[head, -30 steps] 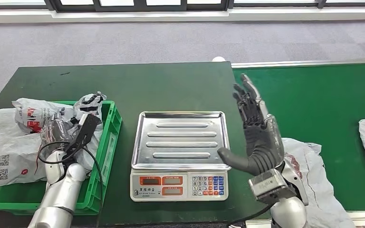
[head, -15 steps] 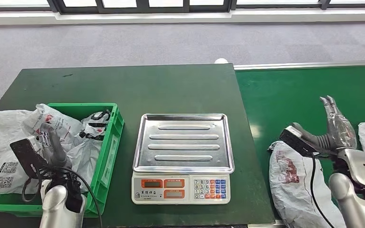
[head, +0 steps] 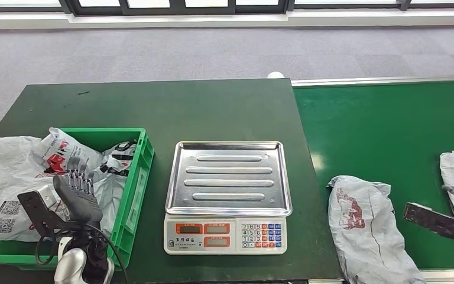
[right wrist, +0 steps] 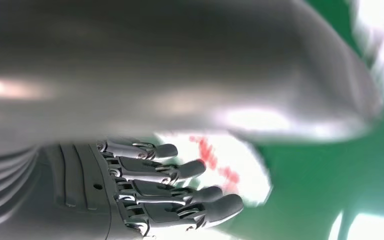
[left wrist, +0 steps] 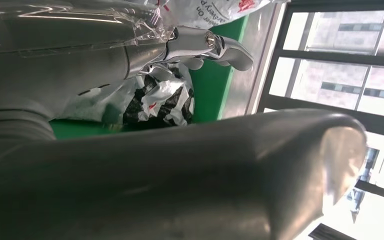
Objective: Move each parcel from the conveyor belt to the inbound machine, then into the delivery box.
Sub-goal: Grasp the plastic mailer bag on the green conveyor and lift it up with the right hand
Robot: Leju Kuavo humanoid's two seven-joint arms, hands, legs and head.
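Green felt covers the table (head: 153,112) under the ribbed steel scale (head: 227,195). Right of that scale, a crinkled grey parcel (head: 366,225) lies on the belt (head: 390,130); left, a plastic crate (head: 131,195). My left hand (head: 78,195) is spread, empty; my right hand (right wrist: 170,195) reaches flat, fingers apart.

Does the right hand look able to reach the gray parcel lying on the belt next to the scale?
Probably yes. The right hand is open over the belt, the gray parcel lies just beside it, and nothing sits between them.
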